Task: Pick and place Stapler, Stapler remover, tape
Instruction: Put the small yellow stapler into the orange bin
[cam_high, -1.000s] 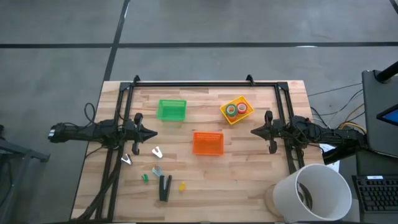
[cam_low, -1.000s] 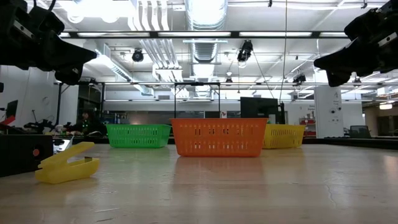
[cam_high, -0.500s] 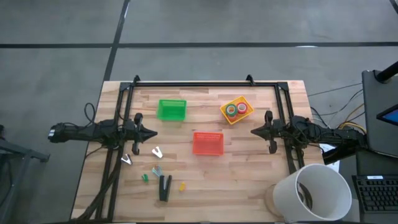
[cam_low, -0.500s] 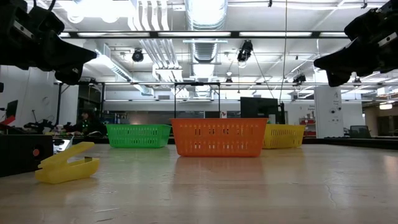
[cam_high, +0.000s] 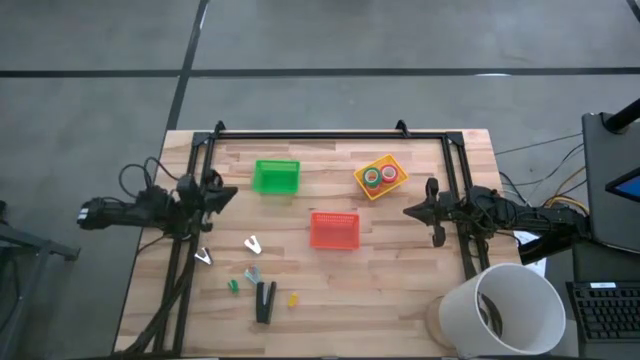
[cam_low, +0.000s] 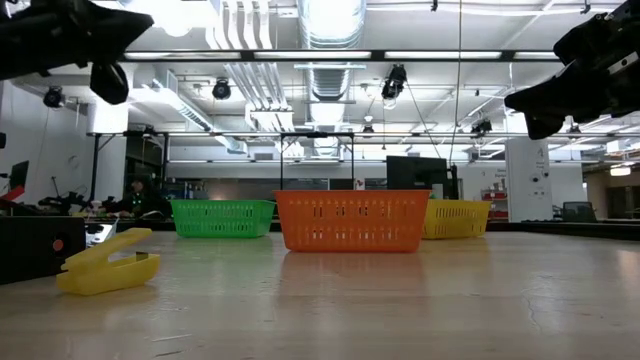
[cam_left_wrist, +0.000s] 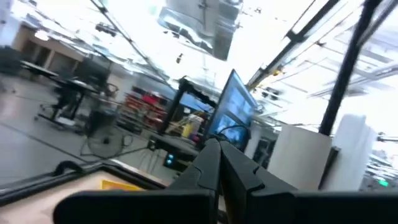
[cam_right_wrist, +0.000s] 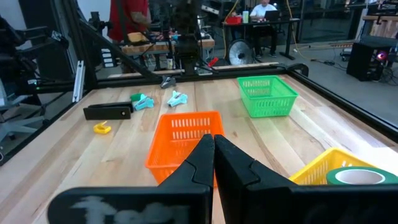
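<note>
The little tape rolls (cam_high: 379, 176) sit in the yellow basket (cam_high: 395, 166), but the slim black stapler (cam_high: 265, 301) lies on the wooden table (cam_high: 400, 280), and both the left gripper (cam_high: 226, 192) and right gripper (cam_high: 411, 211) are clenched on nothing.

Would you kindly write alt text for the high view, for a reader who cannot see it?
Two arms flank a wooden table, grippers shut: left gripper beside the green basket, right gripper right of the orange basket. Tape sits in a yellow basket; the black stapler lies near the front edge.
</note>
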